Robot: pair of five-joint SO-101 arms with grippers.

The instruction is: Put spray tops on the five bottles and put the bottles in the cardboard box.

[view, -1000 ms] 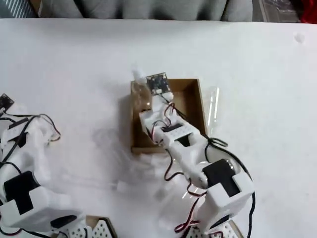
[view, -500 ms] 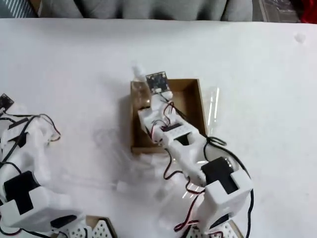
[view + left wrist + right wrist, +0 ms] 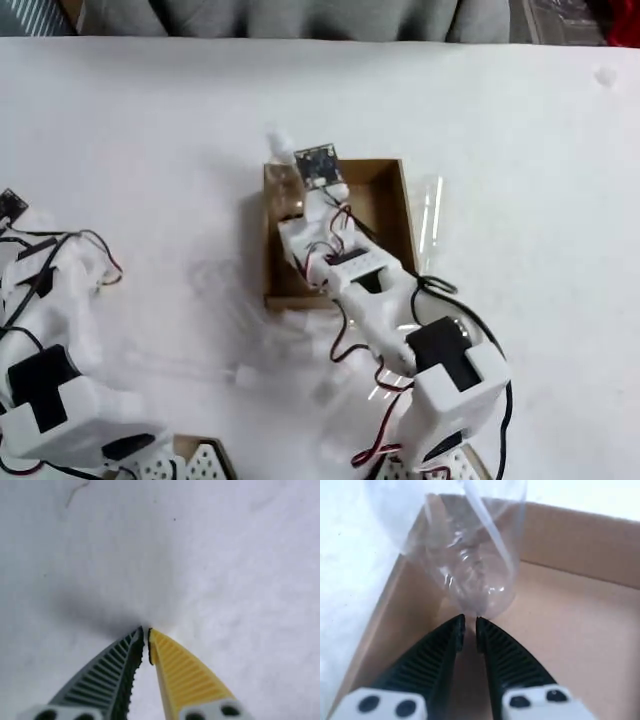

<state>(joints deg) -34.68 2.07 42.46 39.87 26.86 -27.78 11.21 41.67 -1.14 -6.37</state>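
The white tabletop (image 3: 150, 120) carries everything. The right arm (image 3: 440, 370) stretches from the near edge over the box (image 3: 385, 205), and the left arm (image 3: 50, 400) sits folded at the near left corner, well apart from the box. The box stands open near the middle of the tabletop.

A clear bottle (image 3: 286, 190) is inside the box, in its far left corner. It leans on the wall, and its spray top (image 3: 280, 148) pokes out over the rim. A strip of clear plastic lies on the tabletop just beside the box's right wall.

The right gripper (image 3: 469, 622) hangs inside the box (image 3: 580, 540), its fingers drawn almost together with nothing between them and their tips at the base of the bottle (image 3: 470, 555). The left gripper (image 3: 146, 631) has its fingers closed tip to tip, empty, over bare tabletop.
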